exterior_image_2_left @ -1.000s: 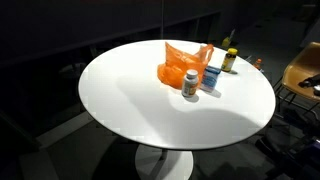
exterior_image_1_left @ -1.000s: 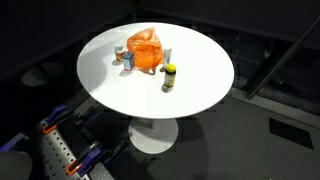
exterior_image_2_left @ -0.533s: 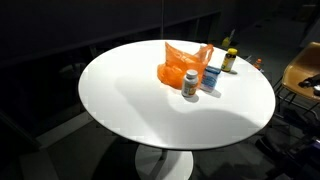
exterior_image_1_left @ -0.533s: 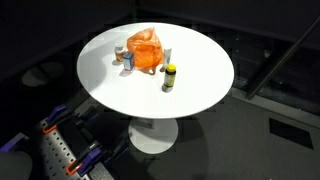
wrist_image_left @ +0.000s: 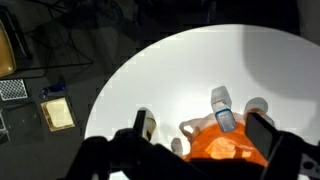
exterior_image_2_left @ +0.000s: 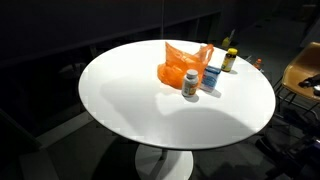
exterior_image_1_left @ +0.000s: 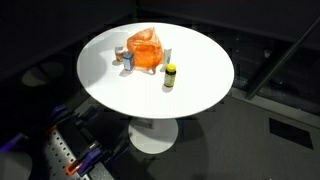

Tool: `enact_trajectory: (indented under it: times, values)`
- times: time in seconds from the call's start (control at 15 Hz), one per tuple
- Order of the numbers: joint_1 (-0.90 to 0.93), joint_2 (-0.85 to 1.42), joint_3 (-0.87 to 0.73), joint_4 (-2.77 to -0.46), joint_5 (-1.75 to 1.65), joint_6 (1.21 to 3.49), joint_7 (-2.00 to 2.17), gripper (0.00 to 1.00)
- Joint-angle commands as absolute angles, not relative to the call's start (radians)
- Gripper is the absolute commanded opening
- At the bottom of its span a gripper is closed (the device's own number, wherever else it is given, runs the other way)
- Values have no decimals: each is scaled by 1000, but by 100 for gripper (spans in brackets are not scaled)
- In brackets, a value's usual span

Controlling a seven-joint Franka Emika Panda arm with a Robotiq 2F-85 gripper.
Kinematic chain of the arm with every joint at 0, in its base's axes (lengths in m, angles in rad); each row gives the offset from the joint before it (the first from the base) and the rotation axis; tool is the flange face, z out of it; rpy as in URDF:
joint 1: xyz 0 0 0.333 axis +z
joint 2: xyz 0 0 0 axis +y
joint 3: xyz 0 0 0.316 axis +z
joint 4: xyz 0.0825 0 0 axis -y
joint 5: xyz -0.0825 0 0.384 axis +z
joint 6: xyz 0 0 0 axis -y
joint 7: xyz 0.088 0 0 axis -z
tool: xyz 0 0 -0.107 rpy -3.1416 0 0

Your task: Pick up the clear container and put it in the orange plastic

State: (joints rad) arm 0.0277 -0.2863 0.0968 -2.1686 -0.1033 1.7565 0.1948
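An orange plastic bag lies at the back of the round white table; it shows in both exterior views and in the wrist view. A small clear container stands against the bag's side; in the wrist view it looks like the pale thing at the bag's edge. My gripper is open and empty above the bag, one finger on either side of it. It does not show in the exterior views.
Around the bag stand a blue-labelled box, a white bottle with an orange label and a small yellow-labelled bottle. The robot's base is beside the table. A chair stands beside the table.
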Motion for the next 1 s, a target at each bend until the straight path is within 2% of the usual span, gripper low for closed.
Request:
enact_trajectory:
  times: [0.0, 0.6, 0.93]
  values:
    - [47, -204, 93, -2138, -115, 1842, 113, 100]
    - [53, 54, 83, -2121, -89, 2061, -38, 100]
    - [55, 197, 85, -2087, -76, 2109, -21, 100]
